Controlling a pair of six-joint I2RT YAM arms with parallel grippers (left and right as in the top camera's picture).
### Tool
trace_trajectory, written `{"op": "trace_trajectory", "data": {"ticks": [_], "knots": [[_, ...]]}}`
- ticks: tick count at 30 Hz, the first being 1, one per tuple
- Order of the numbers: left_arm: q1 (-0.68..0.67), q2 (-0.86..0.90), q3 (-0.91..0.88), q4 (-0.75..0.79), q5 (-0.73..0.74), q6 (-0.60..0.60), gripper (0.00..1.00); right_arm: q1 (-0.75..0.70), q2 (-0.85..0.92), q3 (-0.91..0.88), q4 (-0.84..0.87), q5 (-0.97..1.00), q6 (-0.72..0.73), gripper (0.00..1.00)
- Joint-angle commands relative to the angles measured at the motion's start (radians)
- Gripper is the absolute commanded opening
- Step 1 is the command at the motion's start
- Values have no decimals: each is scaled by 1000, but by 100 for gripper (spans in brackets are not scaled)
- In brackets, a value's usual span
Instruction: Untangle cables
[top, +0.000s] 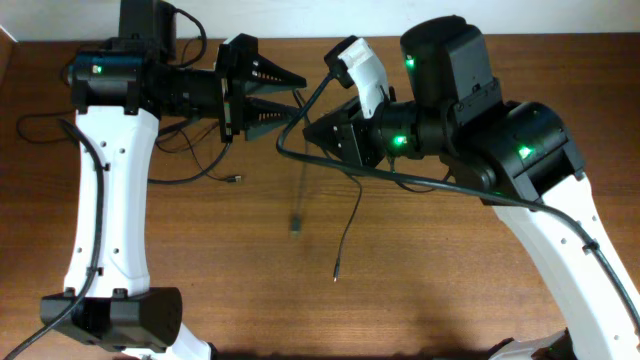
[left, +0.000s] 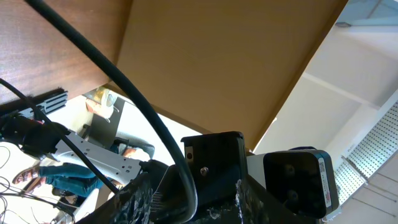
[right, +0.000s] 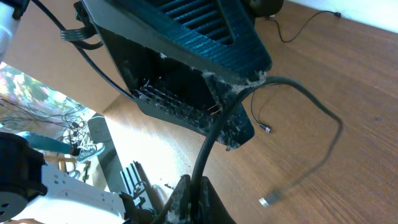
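My right gripper (top: 312, 130) (right: 196, 186) is shut on a thin black cable (right: 208, 146). The cable rises to my left gripper's fingertips, then arcs away and hangs above the table, ending in a blurred plug (right: 267, 200) (top: 297, 224). My left gripper (top: 300, 92) (left: 193, 202) faces the right one with its fingers apart, and the cable (left: 186, 180) passes between them. The cable's other end, with a metallic tip (right: 266, 129), hangs below the grippers. A second cable (top: 205, 178) (right: 305, 22) lies at the left, under the left arm.
The wooden table (top: 450, 290) spans the overhead view. A thicker black cable of the right arm (top: 285, 148) loops from the white wrist camera (top: 362, 70) over the right gripper. The two white arms stand at the left (top: 110, 200) and right (top: 560, 250).
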Motion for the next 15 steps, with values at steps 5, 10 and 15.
{"op": "trace_trajectory", "data": {"ticks": [5,10,15], "knots": [[0,-3,19,-1,0,3,36,5,-4,10,4,0,17,4],[0,-3,19,-1,0,3,33,5,-4,10,8,-14,34,4],[0,-3,19,-1,0,3,27,5,-4,10,8,-14,34,4]]}}
